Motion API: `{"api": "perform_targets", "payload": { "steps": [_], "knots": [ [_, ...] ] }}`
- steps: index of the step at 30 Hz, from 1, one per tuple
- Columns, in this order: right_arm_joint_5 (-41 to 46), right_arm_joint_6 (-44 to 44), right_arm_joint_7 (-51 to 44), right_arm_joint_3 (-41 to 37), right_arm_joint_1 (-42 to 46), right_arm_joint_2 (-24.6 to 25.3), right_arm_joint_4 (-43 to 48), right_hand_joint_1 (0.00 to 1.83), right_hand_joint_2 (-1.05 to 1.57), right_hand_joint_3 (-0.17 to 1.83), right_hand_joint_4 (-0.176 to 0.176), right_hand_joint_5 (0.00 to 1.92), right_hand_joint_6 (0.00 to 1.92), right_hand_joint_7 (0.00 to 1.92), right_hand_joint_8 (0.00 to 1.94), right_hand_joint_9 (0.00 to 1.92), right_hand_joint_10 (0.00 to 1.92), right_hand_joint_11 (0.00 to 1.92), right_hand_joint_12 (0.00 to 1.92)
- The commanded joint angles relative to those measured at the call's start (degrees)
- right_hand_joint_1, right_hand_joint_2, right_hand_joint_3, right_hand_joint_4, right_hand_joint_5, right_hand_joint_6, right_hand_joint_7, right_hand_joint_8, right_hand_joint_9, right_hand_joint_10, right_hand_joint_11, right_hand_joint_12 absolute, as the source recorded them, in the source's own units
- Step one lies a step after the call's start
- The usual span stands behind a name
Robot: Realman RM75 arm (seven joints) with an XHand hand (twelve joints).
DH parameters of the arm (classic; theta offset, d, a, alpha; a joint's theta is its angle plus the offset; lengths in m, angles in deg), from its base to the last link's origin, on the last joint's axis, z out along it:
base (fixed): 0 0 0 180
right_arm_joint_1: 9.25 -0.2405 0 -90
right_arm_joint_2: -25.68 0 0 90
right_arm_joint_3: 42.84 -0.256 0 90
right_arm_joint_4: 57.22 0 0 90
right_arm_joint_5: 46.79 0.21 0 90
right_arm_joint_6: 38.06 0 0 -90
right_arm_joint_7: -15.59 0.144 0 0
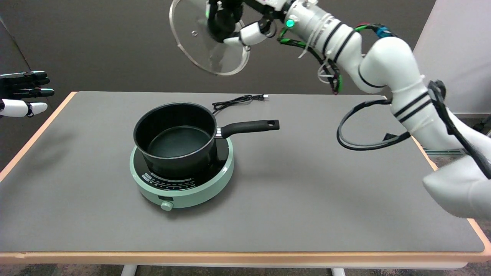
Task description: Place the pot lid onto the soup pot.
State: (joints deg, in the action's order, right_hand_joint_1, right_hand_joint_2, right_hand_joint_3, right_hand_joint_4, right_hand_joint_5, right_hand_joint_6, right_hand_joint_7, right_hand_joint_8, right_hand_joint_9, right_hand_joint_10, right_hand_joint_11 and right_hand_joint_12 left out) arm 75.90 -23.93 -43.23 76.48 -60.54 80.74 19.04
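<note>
Head view: no legible writing on cooker (pixel 182 184), soup pot (pixel 174 138)

Pot lid (pixel 199 46): clear glass, glossy, rimmed in shiny metal. Soup pot (pixel 174 140): dark matt coating; handle matt black plastic. Cooker (pixel 184 184): glossy black top, smooth mint-green plastic body. Table (pixel 307 199): matt grey surface, edged in wood-look trim.

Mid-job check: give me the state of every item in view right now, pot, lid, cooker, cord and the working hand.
soup pot: uncovered, empty, upright on the cooker, handle pointing to picture right.
pot lid: held in the air, tilted steeply, well above the pot.
right hand: grips the lid at its middle.
induction cooker: flat on the table, carrying the pot; whether it is on cannot be told.
power cord: lying loose behind the pot, plug end free.
</note>
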Motion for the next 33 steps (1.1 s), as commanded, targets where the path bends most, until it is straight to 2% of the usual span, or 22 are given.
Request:
{"api": "perform_targets", "payload": {
  "steps": [1,14,23,33],
  "knots": [
    [-0.2,0.3,9.0,18.7,-12.1,3.0,-6.7,1.35,0.97,0.41,0.176,0.70,1.03,0.86,1.29,0.82,1.38,0.68,1.29],
    [-7.0,-0.4,9.2,18.2,-10.3,2.9,-4.3,1.35,0.95,0.43,0.176,0.72,1.02,0.87,1.27,0.82,1.42,0.70,1.23],
    [-12.0,-3.7,9.2,18.6,-9.2,5.0,-7.8,1.35,0.95,0.43,0.176,0.72,1.02,0.88,1.27,0.82,1.42,0.70,1.22],
    [-12.6,-3.5,9.3,19.6,-9.6,6.8,-9.5,1.35,0.95,0.43,0.176,0.72,1.02,0.88,1.26,0.82,1.42,0.70,1.22]
  ]
}}
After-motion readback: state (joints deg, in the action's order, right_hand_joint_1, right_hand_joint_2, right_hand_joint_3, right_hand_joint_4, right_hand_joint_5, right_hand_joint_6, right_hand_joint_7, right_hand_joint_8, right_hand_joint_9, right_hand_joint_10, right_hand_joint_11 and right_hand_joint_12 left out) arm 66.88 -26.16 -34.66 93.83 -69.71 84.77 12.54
